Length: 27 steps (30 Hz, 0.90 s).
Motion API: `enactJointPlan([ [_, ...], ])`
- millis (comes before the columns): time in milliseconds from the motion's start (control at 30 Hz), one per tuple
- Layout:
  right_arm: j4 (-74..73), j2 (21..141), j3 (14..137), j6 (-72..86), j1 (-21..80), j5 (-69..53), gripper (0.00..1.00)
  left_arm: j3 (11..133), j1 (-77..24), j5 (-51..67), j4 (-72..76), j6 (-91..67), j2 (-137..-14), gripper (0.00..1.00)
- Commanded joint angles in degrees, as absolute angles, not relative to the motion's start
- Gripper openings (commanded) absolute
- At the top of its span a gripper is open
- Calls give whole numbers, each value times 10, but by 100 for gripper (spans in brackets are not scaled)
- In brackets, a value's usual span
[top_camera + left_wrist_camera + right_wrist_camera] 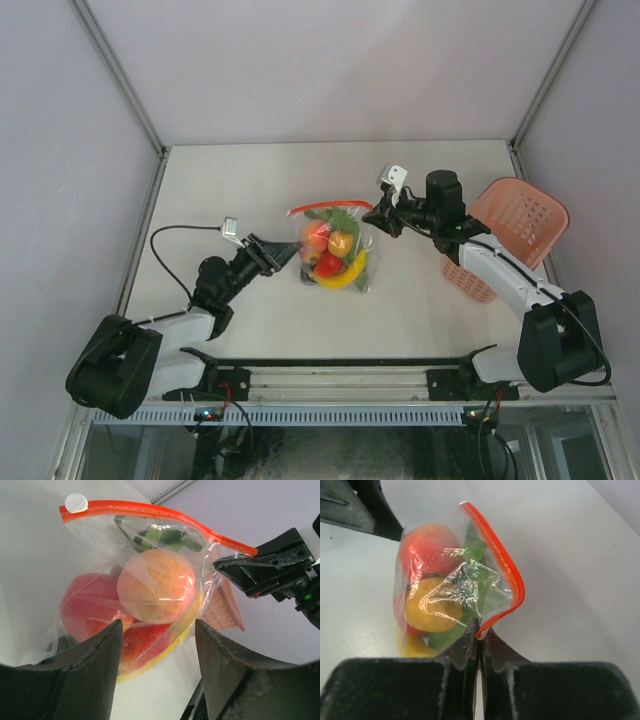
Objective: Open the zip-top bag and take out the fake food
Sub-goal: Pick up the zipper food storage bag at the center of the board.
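Observation:
The clear zip-top bag (335, 248) stands mid-table, its red-orange zipper strip (150, 511) on top with a white slider (76, 502) at the left end. Inside is the fake food: an orange fruit (157, 585), red fruits (90, 605), a yellow banana (345, 275) and a green leafy vegetable (480, 580). My right gripper (480, 630) is shut on the right end of the zipper strip (507, 575) and holds it up. My left gripper (157, 645) is open just left of the bag's lower part, touching nothing. In the top view it shows at the bag's left side (290, 255).
A pink lattice basket (510, 235) lies tipped at the right, behind my right arm. Grey walls enclose the table on three sides. Bare tabletop lies behind and in front of the bag.

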<state>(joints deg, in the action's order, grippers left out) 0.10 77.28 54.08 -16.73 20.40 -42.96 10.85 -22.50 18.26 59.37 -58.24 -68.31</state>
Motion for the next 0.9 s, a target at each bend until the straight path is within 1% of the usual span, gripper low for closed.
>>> enactJointPlan([
  [0,12,763,536,-177,211,-467,0,165,-228,173,585,-563,-705,67],
  [100,10,756,535,-186,211,-484,0,174,-228,171,594,-590,-737,74],
  [267,-4,746,536,-213,213,-498,0,165,-228,150,668,-658,-779,86],
  [367,-17,743,535,-233,218,-501,0,168,-228,133,705,-696,-799,91],
  [467,-32,739,535,-254,225,-500,0,177,-228,120,709,-718,-804,95],
  [633,-39,738,536,-270,236,-498,0,204,-229,116,661,-729,-809,93],
  [700,-39,737,535,-275,240,-498,0,213,-231,118,642,-727,-816,91],
  [833,-47,735,535,-287,247,-498,0,226,-231,123,639,-736,-839,76],
  [867,-49,734,535,-288,247,-499,0,232,-231,125,639,-736,-844,74],
])
